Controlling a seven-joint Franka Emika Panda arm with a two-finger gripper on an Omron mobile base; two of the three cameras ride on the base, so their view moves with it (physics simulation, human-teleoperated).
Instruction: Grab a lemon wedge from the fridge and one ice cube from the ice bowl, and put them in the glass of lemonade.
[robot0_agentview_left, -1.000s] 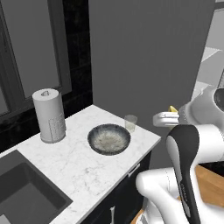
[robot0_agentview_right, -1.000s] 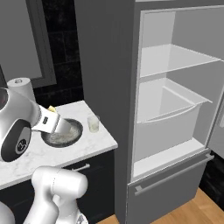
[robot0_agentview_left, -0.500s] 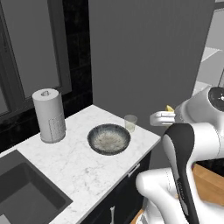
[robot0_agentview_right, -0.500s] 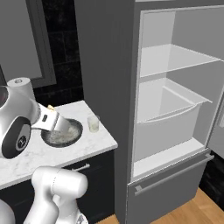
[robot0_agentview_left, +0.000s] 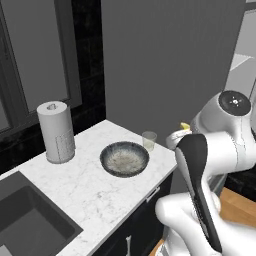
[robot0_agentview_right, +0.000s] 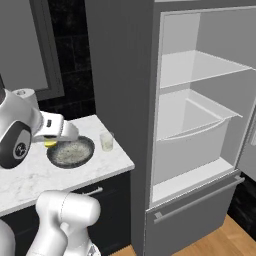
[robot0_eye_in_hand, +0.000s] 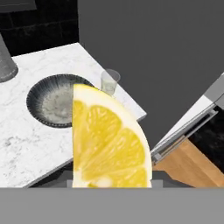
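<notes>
Nearest the hand camera, the lemon wedge (robot0_eye_in_hand: 107, 140) stands upright between the finger tips, which are closed on it at its base; the gripper (robot0_eye_in_hand: 109, 177) clasps it closely, and the tips themselves show on either side of the fruit. In the right base view the gripper (robot0_agentview_right: 52, 141) hangs above the far-left rim of the ice bowl (robot0_agentview_right: 71, 152), with the yellow wedge (robot0_agentview_right: 50, 143) peeking out beneath it; in the left base view only a sliver of the wedge (robot0_agentview_left: 184, 126) shows at the hand, at about 3 o'clock from the glass of lemonade (robot0_agentview_left: 149, 140) and out past the counter's edge. Beyond the wedge in the hand view lies the marble counter (robot0_eye_in_hand: 26, 131), with the ice bowl (robot0_eye_in_hand: 56, 101) at 10 o'clock from the wedge and the glass of lemonade (robot0_eye_in_hand: 110, 81) at 12 o'clock, just beside the bowl's rim. The left base view adds a paper-towel roll (robot0_agentview_left: 56, 131) at 9 o'clock from the ice bowl (robot0_agentview_left: 124, 159) and a dark sink (robot0_agentview_left: 27, 227) at 7 o'clock, neither seen whole elsewhere. The right base view alone shows the fridge (robot0_agentview_right: 200, 125) standing open at 3 o'clock from the glass (robot0_agentview_right: 106, 141), its white inside with a glass shelf (robot0_agentview_right: 200, 67) and a clear drawer (robot0_agentview_right: 192, 142) below. The hand view shows a strip of wooden floor (robot0_eye_in_hand: 192, 166) at 4 o'clock.
</notes>
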